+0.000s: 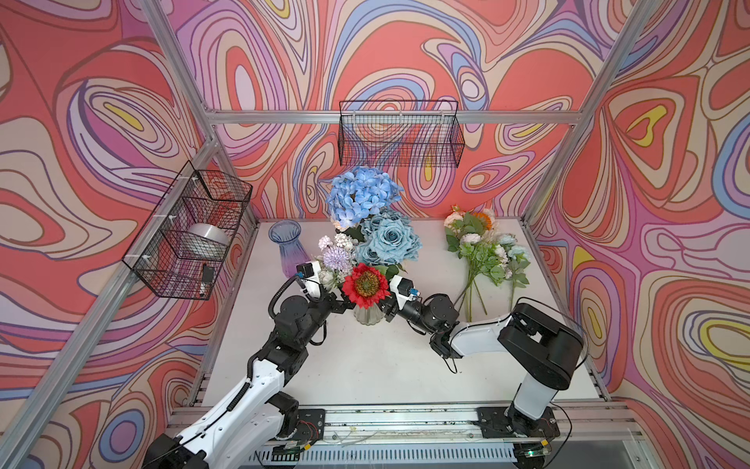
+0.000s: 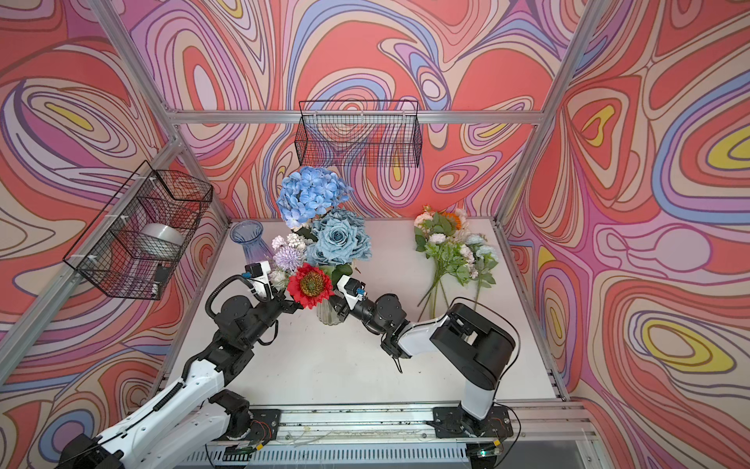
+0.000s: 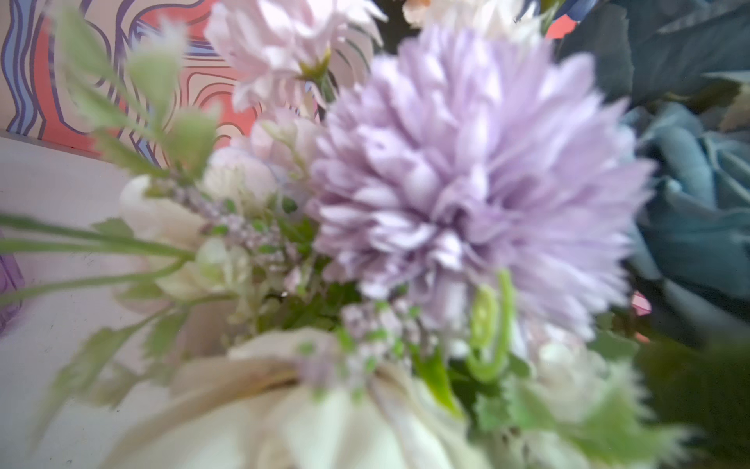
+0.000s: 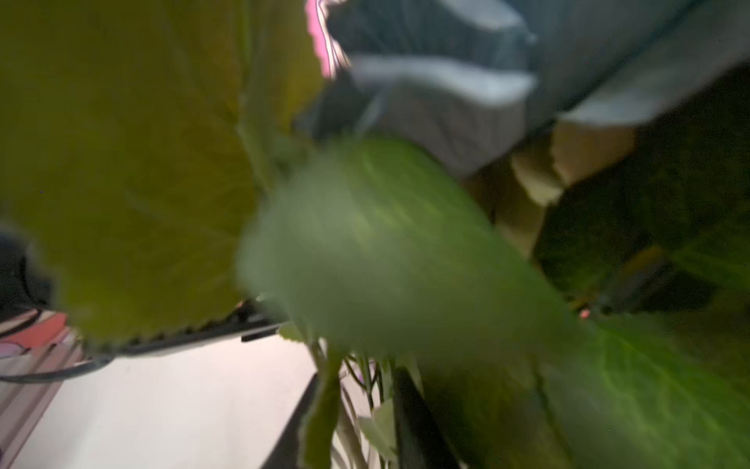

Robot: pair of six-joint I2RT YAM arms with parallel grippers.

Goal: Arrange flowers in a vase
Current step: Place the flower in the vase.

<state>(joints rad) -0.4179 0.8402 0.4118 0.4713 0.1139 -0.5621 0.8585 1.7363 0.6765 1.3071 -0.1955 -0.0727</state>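
**Both hands at vase**

Some flowers (image 1: pixel 375 239) stand in clear vase (image 1: pixel 367 318) mid-tabletop (image 1: pixel 365 365), red sunflower (image 1: pixel 366 284) at front. L hand (image 1: pixel 339 305) sits just left of vase neck, under sunflower, jaws wide apart. R hand (image 1: pixel 387 312) is just right of it, among leaves, jaws partly open. Spare stems (image 1: pixel 483 251) lie flat far right, well apart from both hands. Purple vase (image 1: pixel 286 247) stands back left.
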